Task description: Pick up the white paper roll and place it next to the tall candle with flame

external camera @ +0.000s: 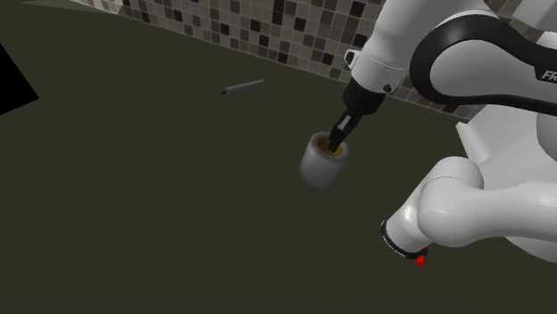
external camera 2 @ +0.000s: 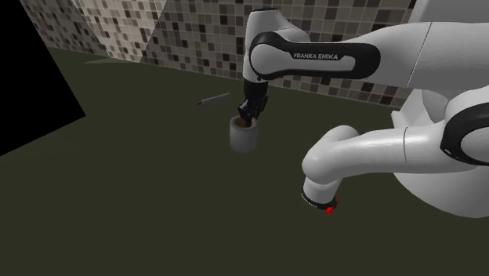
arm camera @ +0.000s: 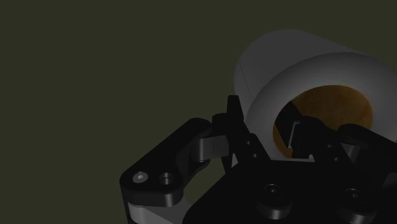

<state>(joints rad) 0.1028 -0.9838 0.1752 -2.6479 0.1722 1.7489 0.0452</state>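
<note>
The paper roll (external camera: pixel 320 165) (external camera 2: pixel 243 137) is pale grey-white with a brown core (arm camera: pixel 331 105). It is out on the dark olive surface (external camera: pixel 161 205). My black gripper (external camera: pixel 336 145) (external camera 2: pixel 245 124) (arm camera: pixel 267 130) comes down onto its top end and is shut on the roll's wall, one finger inside the core and one outside. I cannot tell whether the roll rests on the surface or hangs just above it. A thin grey stick-like thing (external camera: pixel 243 87) (external camera 2: pixel 213 99) lies on the surface farther back, toward the tiled wall, well apart from the roll.
A mosaic-tiled wall (external camera: pixel 268 36) (external camera 2: pixel 196 39) bounds the surface at the back. A black area (external camera: pixel 11 85) (external camera 2: pixel 31 94) cuts in at both exterior views' left. My white arm's lower joint (external camera: pixel 446 214) (external camera 2: pixel 345 157) hangs low beside the roll.
</note>
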